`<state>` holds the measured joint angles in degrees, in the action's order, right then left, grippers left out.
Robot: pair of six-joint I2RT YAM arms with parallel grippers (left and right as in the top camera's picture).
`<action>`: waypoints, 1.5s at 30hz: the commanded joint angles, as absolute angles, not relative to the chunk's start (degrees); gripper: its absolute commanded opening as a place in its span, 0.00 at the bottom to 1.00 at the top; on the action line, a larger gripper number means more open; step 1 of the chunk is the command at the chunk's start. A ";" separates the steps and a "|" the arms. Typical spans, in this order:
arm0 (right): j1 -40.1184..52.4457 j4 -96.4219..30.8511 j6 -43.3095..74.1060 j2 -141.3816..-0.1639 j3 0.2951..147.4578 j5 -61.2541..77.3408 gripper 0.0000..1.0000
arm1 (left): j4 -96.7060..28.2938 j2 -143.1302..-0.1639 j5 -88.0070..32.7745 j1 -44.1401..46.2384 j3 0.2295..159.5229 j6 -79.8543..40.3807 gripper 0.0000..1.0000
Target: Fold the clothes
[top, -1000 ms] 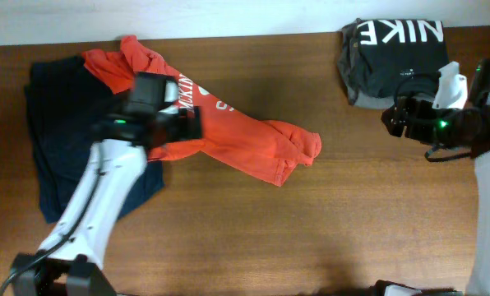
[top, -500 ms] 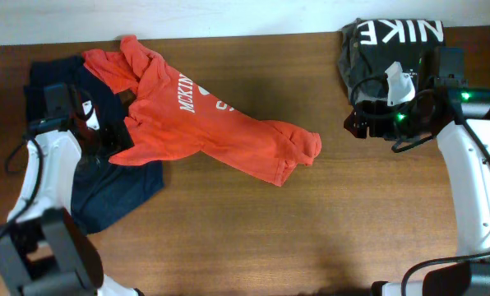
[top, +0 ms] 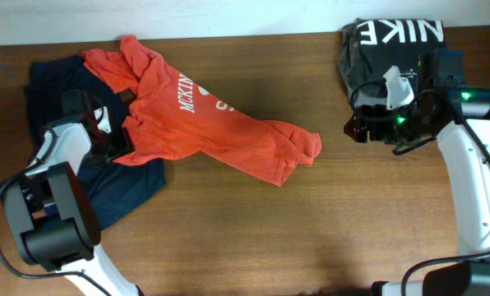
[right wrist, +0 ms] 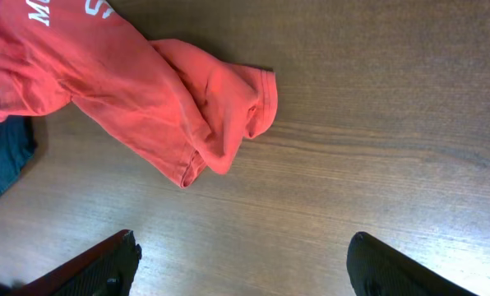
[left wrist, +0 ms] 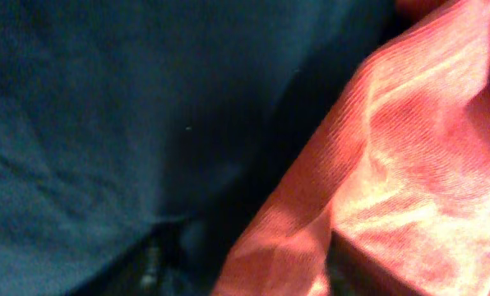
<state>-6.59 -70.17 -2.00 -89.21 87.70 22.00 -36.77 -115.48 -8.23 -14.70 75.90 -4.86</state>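
The orange-red T-shirt (top: 220, 123) lies crumpled across the table's left half, white lettering up, its left part over the dark navy garment (top: 52, 107). My left gripper (top: 119, 144) is down on the shirt's lower left edge, where it overlaps the navy cloth. In the left wrist view its fingers (left wrist: 253, 275) look open, with a fold of the orange shirt (left wrist: 409, 164) between them and the navy garment (left wrist: 105, 107) beside it. My right gripper (top: 360, 130) is open and empty above bare wood (right wrist: 241, 247), to the right of the shirt's bunched end (right wrist: 220, 99).
A folded black shirt with white NIKE lettering (top: 393, 41) lies at the back right on a grey folded garment (top: 353, 94), just behind my right arm. The wooden table (top: 311, 222) runs to a white wall at the back.
My left arm swung from over the shirt to the far left, and its gripper now sits at the shirt's lower left edge. My right gripper moved left, then held still.
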 commanded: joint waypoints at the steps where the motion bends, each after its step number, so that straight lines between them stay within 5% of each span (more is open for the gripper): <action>1: -6.28 -69.84 -2.76 -89.32 88.66 22.31 0.86 | -39.18 -117.62 -12.49 -14.52 77.84 -4.21 0.44; 13: -6.28 -69.87 -2.74 -89.32 88.66 22.33 0.86 | -50.06 -117.62 -12.43 -14.52 87.42 -2.90 0.41; 16: -6.26 -69.89 -2.74 -89.32 88.66 22.35 0.85 | -52.36 -117.64 -12.47 -14.35 87.42 -1.74 0.31; 24: -6.28 -70.22 -2.79 -89.32 88.66 22.31 0.86 | -53.17 -117.64 -3.38 -14.70 87.31 0.30 0.49; 28: -6.28 -70.19 -2.79 -89.32 88.66 22.31 0.85 | -52.97 -117.69 -3.77 -14.74 87.31 0.27 0.49; 34: -6.28 -70.13 -2.79 -89.32 88.66 22.28 0.86 | -53.06 -119.00 -7.94 -14.52 87.26 0.27 0.30; 38: -6.28 -70.08 -2.79 -89.32 88.66 22.26 0.86 | -53.36 -120.27 -8.23 -14.00 87.26 0.23 0.01; 45: -6.28 -70.13 -2.74 -89.32 88.68 20.53 0.82 | -55.79 -119.26 -14.70 -13.54 90.43 0.23 0.01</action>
